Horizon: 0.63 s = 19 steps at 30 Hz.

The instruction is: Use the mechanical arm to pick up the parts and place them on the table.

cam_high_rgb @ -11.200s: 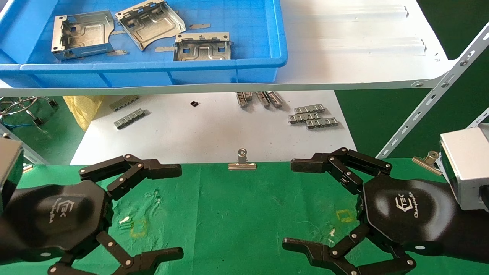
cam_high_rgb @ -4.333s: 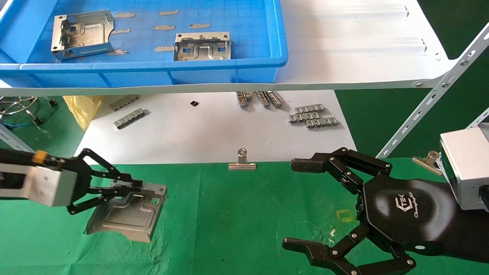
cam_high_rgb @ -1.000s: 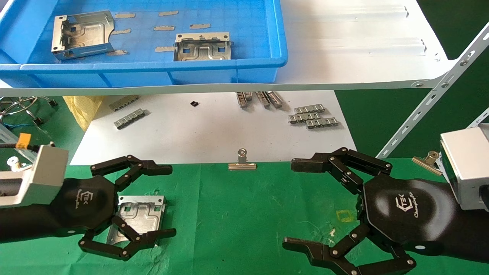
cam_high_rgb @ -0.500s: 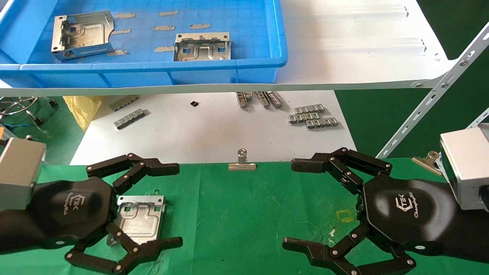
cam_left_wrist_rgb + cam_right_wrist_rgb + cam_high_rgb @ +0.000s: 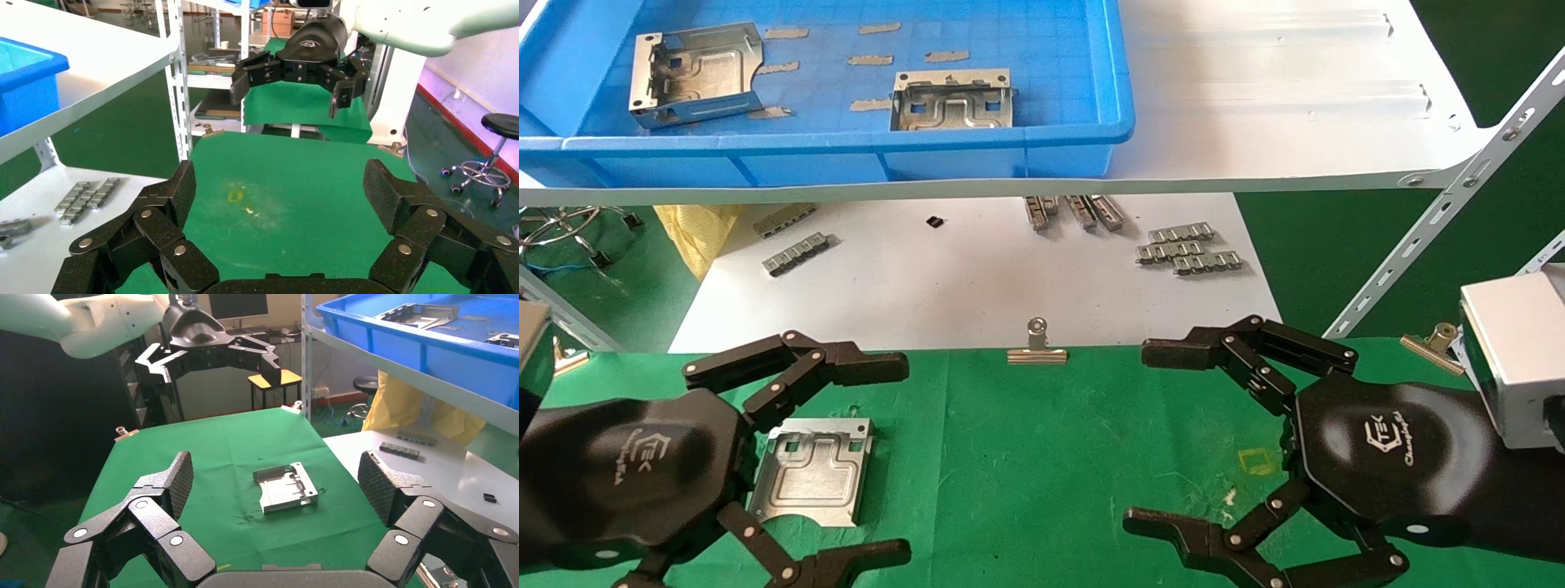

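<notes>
Bracket (image 5: 812, 473) now lies flat on the green worktop (image 5: 1042, 457), let go; left end effector (image 5: 846, 461) has lifted off it, spread wide. 2 brackets wait in the blue bin (image 5: 1042, 139). Right end effector (image 5: 1173, 437) hovers spread.

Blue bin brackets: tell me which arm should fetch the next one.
Left. The two brackets lie in the bin, nearer the left gripper, which is open and empty above the placed bracket. The right gripper hovers farther off.
</notes>
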### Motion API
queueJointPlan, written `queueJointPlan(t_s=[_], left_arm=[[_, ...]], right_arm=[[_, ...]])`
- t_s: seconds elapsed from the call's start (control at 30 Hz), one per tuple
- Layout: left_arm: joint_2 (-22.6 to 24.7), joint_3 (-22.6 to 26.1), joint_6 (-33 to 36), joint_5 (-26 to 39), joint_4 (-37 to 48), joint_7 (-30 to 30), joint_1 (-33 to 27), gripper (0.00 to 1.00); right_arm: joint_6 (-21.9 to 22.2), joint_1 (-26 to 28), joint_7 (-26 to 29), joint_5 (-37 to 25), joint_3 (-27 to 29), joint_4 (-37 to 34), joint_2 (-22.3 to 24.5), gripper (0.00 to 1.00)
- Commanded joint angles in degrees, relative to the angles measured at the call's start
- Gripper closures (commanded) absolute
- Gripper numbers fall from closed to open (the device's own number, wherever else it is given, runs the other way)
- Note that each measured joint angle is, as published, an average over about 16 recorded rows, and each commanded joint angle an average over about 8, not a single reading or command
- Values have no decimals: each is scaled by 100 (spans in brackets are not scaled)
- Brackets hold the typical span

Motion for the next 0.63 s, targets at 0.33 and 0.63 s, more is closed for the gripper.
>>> queueJointPlan(t_s=[0.33,0.63], left_arm=[[-1,18,-1,-6,14,9,-8,0],[-1,53,-4,7,44,24,-33,0]], right_arm=[[0,0,0,0,0,0,0,0],[1,0,0,0,0,0,0,0]])
